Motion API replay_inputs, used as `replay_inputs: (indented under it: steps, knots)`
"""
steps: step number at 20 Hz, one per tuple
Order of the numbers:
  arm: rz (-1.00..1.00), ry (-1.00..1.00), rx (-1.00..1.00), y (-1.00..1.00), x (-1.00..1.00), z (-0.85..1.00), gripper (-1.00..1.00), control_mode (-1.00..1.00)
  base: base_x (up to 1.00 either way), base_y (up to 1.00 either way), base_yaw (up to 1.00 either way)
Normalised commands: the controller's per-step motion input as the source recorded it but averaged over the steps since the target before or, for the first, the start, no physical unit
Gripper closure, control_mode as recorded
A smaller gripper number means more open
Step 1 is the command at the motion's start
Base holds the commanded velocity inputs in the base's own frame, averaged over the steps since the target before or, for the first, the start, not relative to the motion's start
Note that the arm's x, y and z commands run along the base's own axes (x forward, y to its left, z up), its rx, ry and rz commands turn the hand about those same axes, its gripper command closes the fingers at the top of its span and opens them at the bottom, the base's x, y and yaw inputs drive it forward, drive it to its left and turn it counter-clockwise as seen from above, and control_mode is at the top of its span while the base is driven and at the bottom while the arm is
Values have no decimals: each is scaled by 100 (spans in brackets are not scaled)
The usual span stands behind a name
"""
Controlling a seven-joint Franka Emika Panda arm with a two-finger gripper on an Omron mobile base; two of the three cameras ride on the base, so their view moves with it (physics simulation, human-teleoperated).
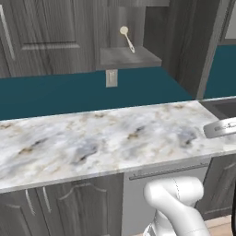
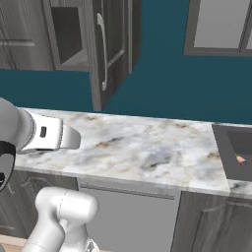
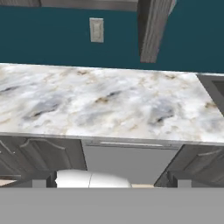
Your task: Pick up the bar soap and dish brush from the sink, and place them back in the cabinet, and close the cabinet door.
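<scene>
Nearest, the white arm (image 2: 59, 211) rises from below the counter's front edge, bent at its elbow, with a pale grey forearm link (image 2: 49, 135) lying level over the front left part of the marble counter (image 1: 101, 138). The gripper (image 3: 112, 181) points toward the counter front and the low cabinets; its finger tips (image 3: 41, 180) stand far apart at the two sides of the hand view, spread wide with nothing between them.

At the counter's right end the dark grey sink (image 2: 234, 142) is set in, and the bar soap (image 2: 240, 159), a small orange-red block with a paler face, lies on the basin floor near its front.

Farther back, the cabinet (image 1: 129, 50) hangs on the teal wall with its cabinet door (image 2: 101, 54) swung open, silver bar handle upright. The dish brush (image 1: 127, 39), round cream head up and thin pale handle down, leans on the grey shelf toward its back.
</scene>
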Motion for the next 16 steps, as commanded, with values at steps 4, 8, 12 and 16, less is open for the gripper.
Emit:
replay_inputs:
  steps: [4,8,12,16]
  knots:
    - [0,0,0,0,0,0,-100,100,0,-71,-3]
    - [0,0,0,0,0,0,-100,100,0,-77,-1]
    - [0,0,0,0,0,0,-100,100,0,-74,0]
    - [0,0,0,0,0,0,-100,100,0,-74,-1]
